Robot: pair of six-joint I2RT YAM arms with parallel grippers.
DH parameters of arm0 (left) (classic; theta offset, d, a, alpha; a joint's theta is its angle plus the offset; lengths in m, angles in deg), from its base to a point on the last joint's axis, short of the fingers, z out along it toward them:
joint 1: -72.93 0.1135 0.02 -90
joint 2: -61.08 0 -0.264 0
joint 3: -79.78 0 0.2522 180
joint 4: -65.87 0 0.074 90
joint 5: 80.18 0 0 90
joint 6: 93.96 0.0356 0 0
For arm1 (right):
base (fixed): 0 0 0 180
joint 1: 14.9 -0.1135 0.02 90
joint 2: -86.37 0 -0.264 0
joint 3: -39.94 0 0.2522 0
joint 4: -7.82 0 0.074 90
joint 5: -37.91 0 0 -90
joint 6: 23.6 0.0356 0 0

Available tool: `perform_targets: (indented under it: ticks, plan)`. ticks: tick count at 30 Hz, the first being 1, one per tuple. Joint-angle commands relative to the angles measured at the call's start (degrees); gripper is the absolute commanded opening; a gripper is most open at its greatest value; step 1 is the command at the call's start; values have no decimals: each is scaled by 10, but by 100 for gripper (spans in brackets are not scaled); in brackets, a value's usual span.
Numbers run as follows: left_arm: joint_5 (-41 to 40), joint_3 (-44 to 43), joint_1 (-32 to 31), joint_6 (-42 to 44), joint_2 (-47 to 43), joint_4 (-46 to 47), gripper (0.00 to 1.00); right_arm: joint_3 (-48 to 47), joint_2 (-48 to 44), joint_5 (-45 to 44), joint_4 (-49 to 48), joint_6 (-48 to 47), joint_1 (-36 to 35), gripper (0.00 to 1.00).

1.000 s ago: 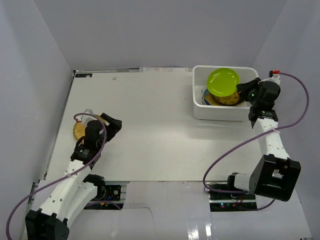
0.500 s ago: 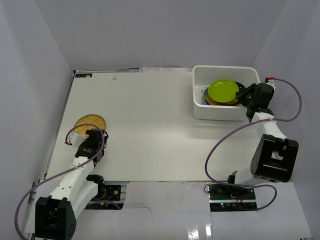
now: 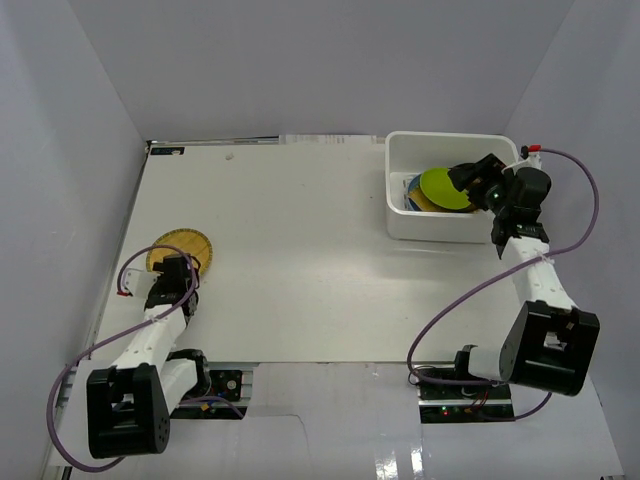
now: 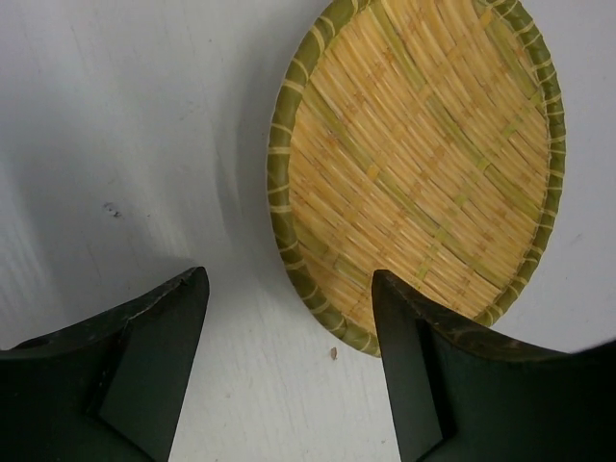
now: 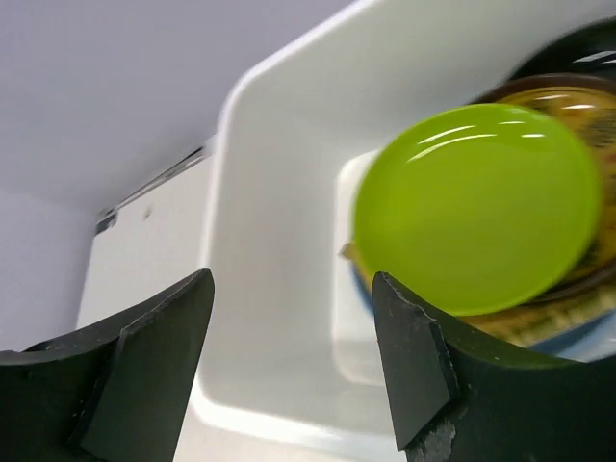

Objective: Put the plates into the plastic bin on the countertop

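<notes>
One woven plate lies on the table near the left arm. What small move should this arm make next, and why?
Probably ease the left gripper forward and down until its open jaws straddle the near rim of the woven bamboo plate. That plate lies flat on the countertop, just ahead of the gripper, which holds nothing, and it is outside the plastic bin.

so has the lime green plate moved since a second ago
Yes. The lime green plate has dropped from above the plastic bin rim down inside, toward its near wall, onto the other plates.
</notes>
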Motion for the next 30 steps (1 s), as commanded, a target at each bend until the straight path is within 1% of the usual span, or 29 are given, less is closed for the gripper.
perform_targets:
  ticks: [1, 2, 4, 5, 7, 8, 9, 10, 11, 12, 13, 14, 16, 17, 19, 20, 21, 25, 26, 27, 29, 30]
  plan:
    - [24, 2, 10, -1, 34, 38, 79, 21, -52, 72, -33, -9, -37, 73]
    - [26, -2, 12, 3, 39, 41, 75, 30, -67, 79, -39, -8, -60, 72]
    - [29, 1, 14, 7, 39, 52, 71, 38, -81, 86, -43, -12, -92, 72]
    - [33, 4, 16, 11, 38, 73, 70, 40, -87, 88, -44, -13, -138, 72]
    - [45, 12, 17, 12, 39, 108, 65, 50, -97, 87, -52, -18, -185, 72]
    - [49, 18, 17, 14, 45, 116, 63, 52, -99, 88, -56, -20, -236, 73]
    - [53, 20, 18, 17, 51, 122, 61, 53, -99, 83, -59, -24, -259, 74]
    - [57, 19, 17, 19, 56, 126, 54, 54, -101, 74, -60, -24, -285, 74]
    - [58, 19, 19, 22, 66, 133, 51, 58, -101, 66, -63, -26, -328, 74]
    - [58, 20, 20, 27, 69, 135, 49, 59, -97, 51, -63, -30, -347, 75]
    - [60, 21, 21, 30, 72, 142, 43, 59, -96, 45, -62, -31, -365, 75]
    - [62, 25, 25, 32, 73, 148, 40, 60, -93, 41, -61, -32, -396, 75]
    - [69, 37, 31, 38, 73, 163, 33, 60, -85, 27, -61, -36, -424, 75]
    - [84, 41, 36, 41, 74, 186, 25, 57, -82, 22, -59, -40, -451, 75]
    - [101, 46, 39, 55, 71, 201, 13, 53, -69, 17, -54, -47, -474, 75]
    - [119, 46, 39, 62, 68, 205, 5, 52, -65, 15, -53, -49, -493, 75]
    - [128, 46, 39, 66, 65, 208, 1, 50, -54, 12, -55, -50, -500, 75]
    - [187, 47, 39, 88, 18, 217, 0, 39, -18, 9, -58, -48, -537, 78]
    - [227, 47, 38, 98, 6, 222, 0, 33, -3, 8, -61, -42, -542, 82]
    - [250, 49, 39, 101, -20, 231, 0, 31, 4, 7, -64, -38, -550, 86]
    - [303, 47, 39, 122, -44, 244, 0, 28, 19, -2, -66, -23, -555, 92]
    - [359, 45, 39, 128, -55, 246, 0, 27, 28, -9, -67, -17, -558, 94]
